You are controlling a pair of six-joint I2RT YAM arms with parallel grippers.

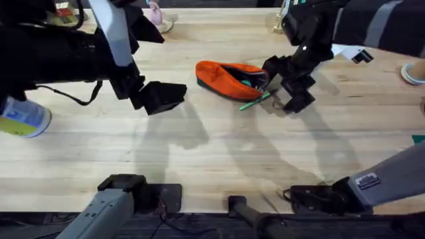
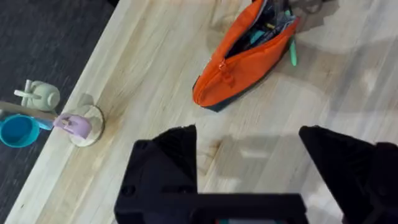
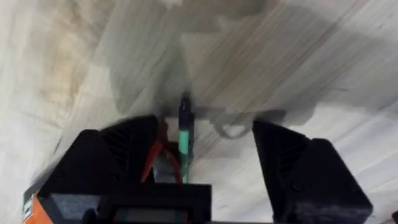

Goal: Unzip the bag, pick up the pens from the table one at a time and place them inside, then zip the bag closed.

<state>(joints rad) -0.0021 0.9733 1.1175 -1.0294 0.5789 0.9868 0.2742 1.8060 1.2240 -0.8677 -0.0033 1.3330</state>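
Currently, by item:
Bag: the orange bag point(image 1: 226, 78) lies on the table point(image 1: 199, 146) near the middle of its far edge, its zipper undone and its mouth gaping toward the right arm; mint-green shows inside.
Pen: one green pen point(image 1: 254, 101) lies on the wood beside the bag's open end.
Right gripper: the right gripper point(image 1: 287, 91) hangs just beside that open end, fingers spread; in the right wrist view the pen point(image 3: 185, 134) lies between them, ungripped.
Left gripper: the left gripper point(image 1: 159, 97) hovers over bare wood left of the bag, fingers point(image 2: 168, 155) spread wide and holding nothing.
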